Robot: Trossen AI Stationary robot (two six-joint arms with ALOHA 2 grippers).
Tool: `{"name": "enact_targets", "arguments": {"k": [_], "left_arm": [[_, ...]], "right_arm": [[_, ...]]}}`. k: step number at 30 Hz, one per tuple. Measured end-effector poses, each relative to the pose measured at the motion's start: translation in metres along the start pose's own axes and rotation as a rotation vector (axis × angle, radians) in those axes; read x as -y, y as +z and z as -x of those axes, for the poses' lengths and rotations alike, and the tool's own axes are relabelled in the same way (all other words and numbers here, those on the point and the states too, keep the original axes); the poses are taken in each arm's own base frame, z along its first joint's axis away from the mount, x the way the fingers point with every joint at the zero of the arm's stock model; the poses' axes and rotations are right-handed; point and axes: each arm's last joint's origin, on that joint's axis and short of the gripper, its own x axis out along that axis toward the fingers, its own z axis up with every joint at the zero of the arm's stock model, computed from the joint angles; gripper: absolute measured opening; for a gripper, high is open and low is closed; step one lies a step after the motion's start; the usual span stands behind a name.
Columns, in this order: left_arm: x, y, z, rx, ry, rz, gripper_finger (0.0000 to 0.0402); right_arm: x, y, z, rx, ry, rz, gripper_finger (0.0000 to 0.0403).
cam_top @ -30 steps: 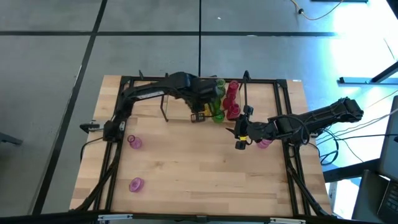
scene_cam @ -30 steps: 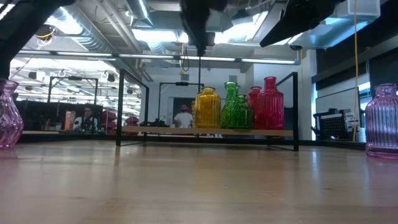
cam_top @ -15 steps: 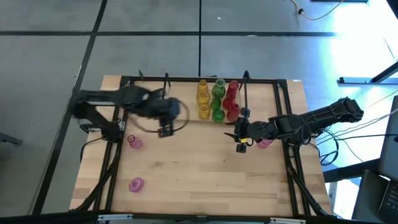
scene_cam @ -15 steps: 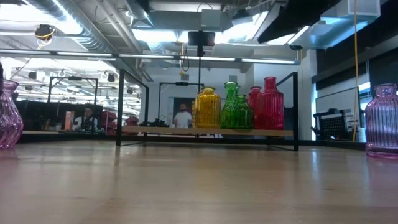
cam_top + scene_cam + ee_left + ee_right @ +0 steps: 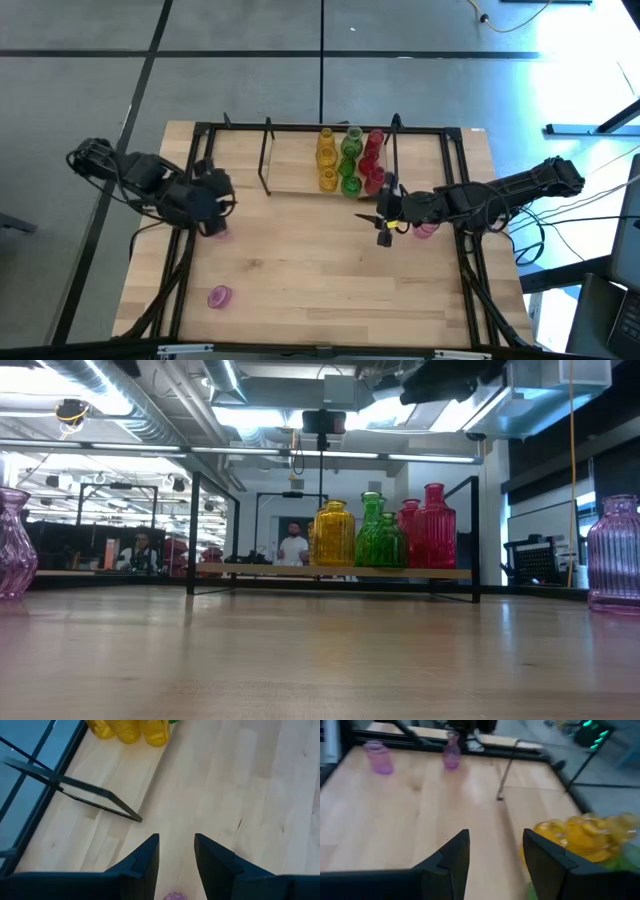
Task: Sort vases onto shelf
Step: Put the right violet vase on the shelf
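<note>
The shelf [image 5: 300, 178] stands at the table's far side and carries yellow vases [image 5: 327, 165], green vases [image 5: 350, 165] and red vases [image 5: 374, 160], upright on their bases; the low view shows the same row [image 5: 385, 538]. My left gripper [image 5: 214, 208] is open near the table's left edge, high above a pink vase [image 5: 216, 230]. That vase's mouth [image 5: 174, 896] shows between the open fingers [image 5: 176, 840]. My right gripper [image 5: 380, 212] is open right of the table's middle, in front of the shelf. A pink vase [image 5: 425, 229] stands under its arm.
Another pink vase [image 5: 219, 296] stands near the table's near-left corner. The shelf's black end frames [image 5: 266, 158] rise at both ends. The table's black frame rails [image 5: 182, 270] run along its left and right sides. Bare wood [image 5: 320, 270] lies between the arms.
My left arm has swung from over the vases on the shelf toward the table's left edge and drawn back. Its gripper now hangs over the pink vase there. The vases on the shelf have stayed in place.
</note>
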Motion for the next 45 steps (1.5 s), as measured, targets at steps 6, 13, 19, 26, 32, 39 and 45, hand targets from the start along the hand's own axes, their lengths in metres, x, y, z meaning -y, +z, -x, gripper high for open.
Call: {"name": "enact_targets", "arguments": {"k": [6,13,19,26,32,39,45], "left_arm": [[-0.003,-0.024,-0.006,0.039,0.021,-0.036,0.0117],[0.008,-0.051,-0.032,0.152,0.018,-0.041,0.0117],[0.028,-0.064,-0.062,0.281,-0.047,-0.054,0.0117],[0.049,-0.075,-0.096,0.455,-0.176,-0.107,0.0117],[0.048,-0.085,-0.121,0.502,-0.225,-0.078,0.0117],[0.046,-0.089,-0.131,0.539,-0.245,-0.029,0.0117],[0.045,-0.09,-0.133,0.533,-0.245,-0.017,0.0117]], "right_arm": [[0.004,0.022,0.018,-0.11,0.06,-0.156,0.0166],[0.021,0.041,0.062,-0.405,0.005,-0.383,0.0166],[0.026,0.034,0.084,-0.649,-0.029,-0.633,0.0166],[0.029,0.009,0.086,-0.824,-0.163,-0.611,0.0166],[0.033,-0.009,0.098,-0.901,-0.201,-0.664,0.0166],[0.042,-0.024,0.117,-0.832,-0.221,-0.735,0.0166],[0.038,-0.041,0.113,-0.934,-0.216,-0.82,0.0192]]}}
